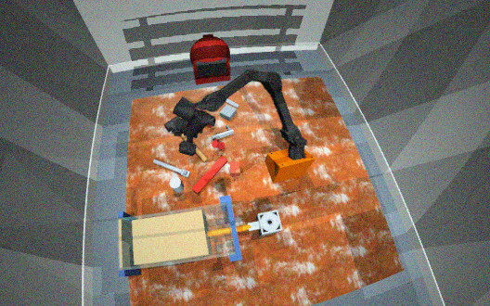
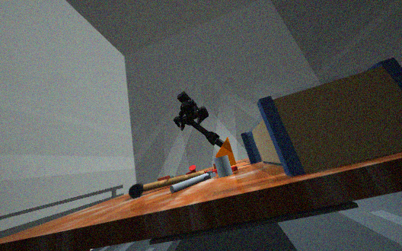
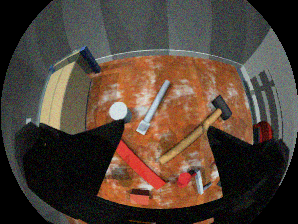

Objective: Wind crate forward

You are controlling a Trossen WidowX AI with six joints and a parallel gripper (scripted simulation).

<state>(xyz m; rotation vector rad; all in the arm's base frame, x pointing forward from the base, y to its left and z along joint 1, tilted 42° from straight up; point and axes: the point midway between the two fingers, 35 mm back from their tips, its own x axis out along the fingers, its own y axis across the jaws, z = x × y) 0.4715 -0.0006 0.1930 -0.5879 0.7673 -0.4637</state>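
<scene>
The tan crate (image 1: pixel 169 238) (image 3: pixel 61 100) sits flat in the clear-panelled cubby, its front short of the blue frame (image 1: pixel 236 243) at the mouth. A yellow strap (image 1: pixel 219 231) runs from it to the white winch (image 1: pixel 270 223), whose round top hole is bare. A silver bar (image 1: pixel 224 134) (image 3: pixel 199 182) lies by a red knob (image 1: pixel 218 144) (image 3: pixel 184 179); they look like the winch handle, its key not clear. My gripper (image 1: pixel 186 126) (image 3: pixel 168 127) is open and empty, high above the tools, looking down; the knob shows low between its fingers.
A hammer (image 3: pixel 190 137), a grey bar with a square end (image 1: pixel 171 168) (image 3: pixel 156 104), a white-topped cylinder (image 1: pixel 175 184) (image 3: pixel 118 110), a red bar (image 1: pixel 210 174) (image 3: pixel 142 165) and a red block (image 1: pixel 235 168) lie around. Grey blocks (image 1: pixel 227 112) lie behind. The orange arm base (image 1: pixel 290 167) stands right.
</scene>
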